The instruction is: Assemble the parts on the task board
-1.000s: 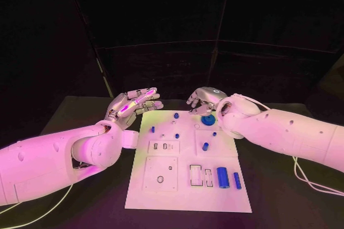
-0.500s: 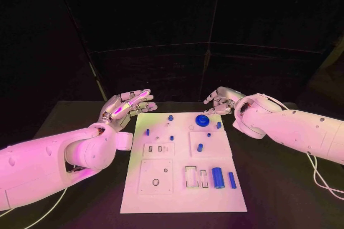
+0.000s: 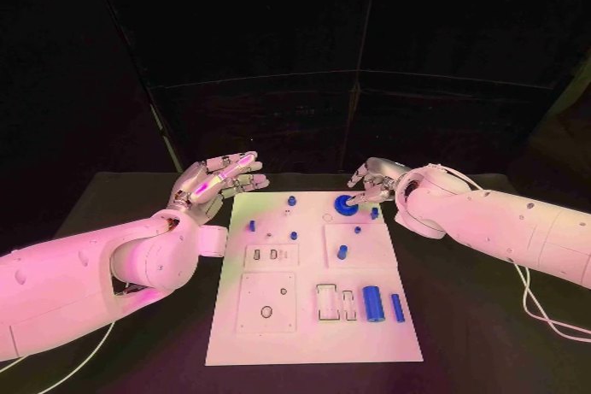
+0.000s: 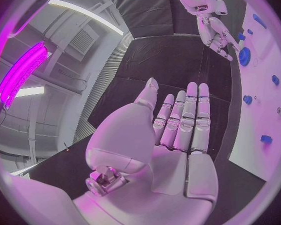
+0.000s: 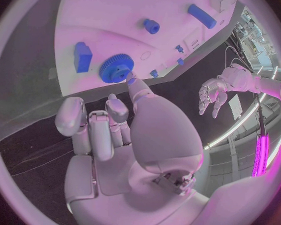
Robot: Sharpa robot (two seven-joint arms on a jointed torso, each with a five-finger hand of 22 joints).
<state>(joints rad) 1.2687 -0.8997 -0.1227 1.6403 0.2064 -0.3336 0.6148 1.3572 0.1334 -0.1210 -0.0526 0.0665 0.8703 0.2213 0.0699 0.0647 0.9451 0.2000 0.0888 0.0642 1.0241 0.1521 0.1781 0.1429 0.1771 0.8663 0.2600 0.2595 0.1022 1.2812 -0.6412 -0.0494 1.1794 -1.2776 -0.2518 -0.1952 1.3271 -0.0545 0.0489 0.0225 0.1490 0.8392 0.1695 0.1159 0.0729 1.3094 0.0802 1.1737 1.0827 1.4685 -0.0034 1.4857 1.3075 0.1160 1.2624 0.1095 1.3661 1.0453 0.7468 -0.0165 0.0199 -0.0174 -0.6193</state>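
Observation:
The white task board (image 3: pixel 308 338) lies mid-table. At its far end sits a blue gear (image 3: pixel 346 205), also seen as the gear (image 5: pixel 117 69) and the gear (image 4: pixel 244 56). My right hand (image 3: pixel 373 182) hovers just right of it and behind it. In the right wrist view one fingertip (image 5: pixel 132 81) of the right hand (image 5: pixel 109 135) reaches the gear's rim, the other fingers half curled and holding nothing. My left hand (image 3: pixel 219 179) is raised beside the board's far left corner. The left hand (image 4: pixel 178 130) has flat, straight fingers and holds nothing.
A thick blue cylinder (image 3: pixel 372 303) and a thinner blue cylinder (image 3: pixel 398 308) lie at the board's near right, beside rectangular slots (image 3: pixel 328 302). Several small blue pegs (image 3: pixel 295 236) stand on the far half. A blue block (image 5: pixel 83 56) sits by the gear. A white cable (image 3: pixel 535 313) trails right.
The head view has shifted. Against the gear, my right hand moved from directly behind it out to its right, then came closer to it. The left hand kept its raised pose.

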